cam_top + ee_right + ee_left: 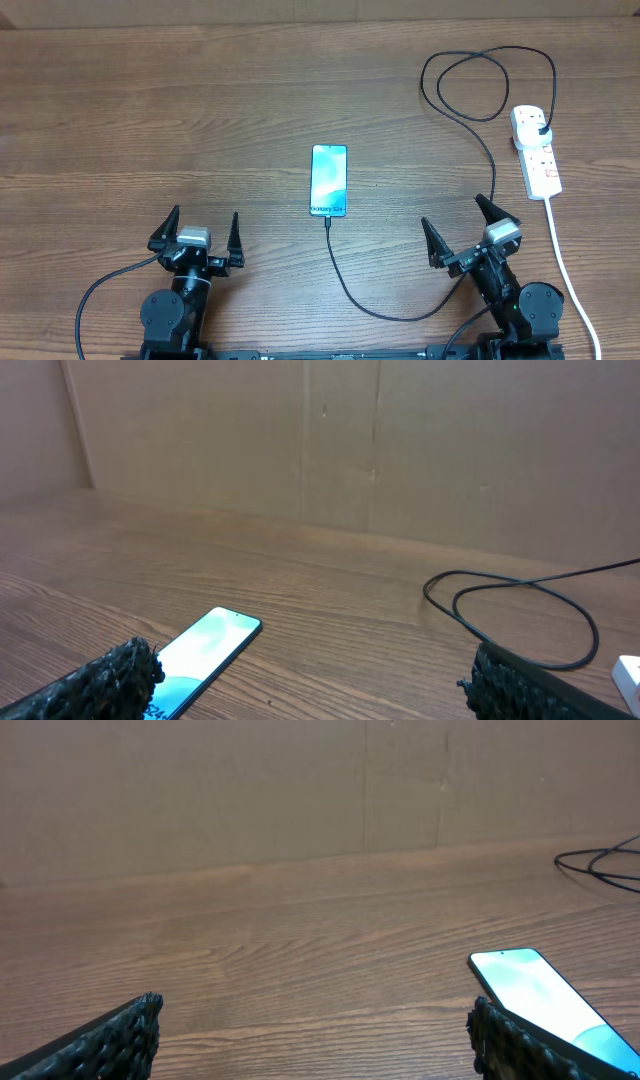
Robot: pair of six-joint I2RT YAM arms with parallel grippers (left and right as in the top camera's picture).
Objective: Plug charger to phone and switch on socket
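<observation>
**A:** Since both grippers hang free of everything, where do you find the task's pieces?

**B:** Take the phone [329, 181] as your mark. It lies flat on the wooden table [150, 100], screen up and lit. Your left gripper [204, 225] waits near its left and your right gripper [455, 215] near its right. Both have their fingers spread wide, with nothing between them.

**A:** Why does the cable run as it does?

**B:** The charger [330, 240] meets the phone's near short edge. You cannot tell from above whether the tip is seated or only touching. From there it sweeps towards you, passes your right arm, then loops well right of the phone and beyond it. Its white plug [541, 131] sits in the socket [545, 175]. I judge that this leaves the switch to your right arm. You cannot read whether it is on.

**A:** And the count?

**B:** One phone, one charger, one power strip, one thick white cord [565, 265], and two empty grippers.
</observation>
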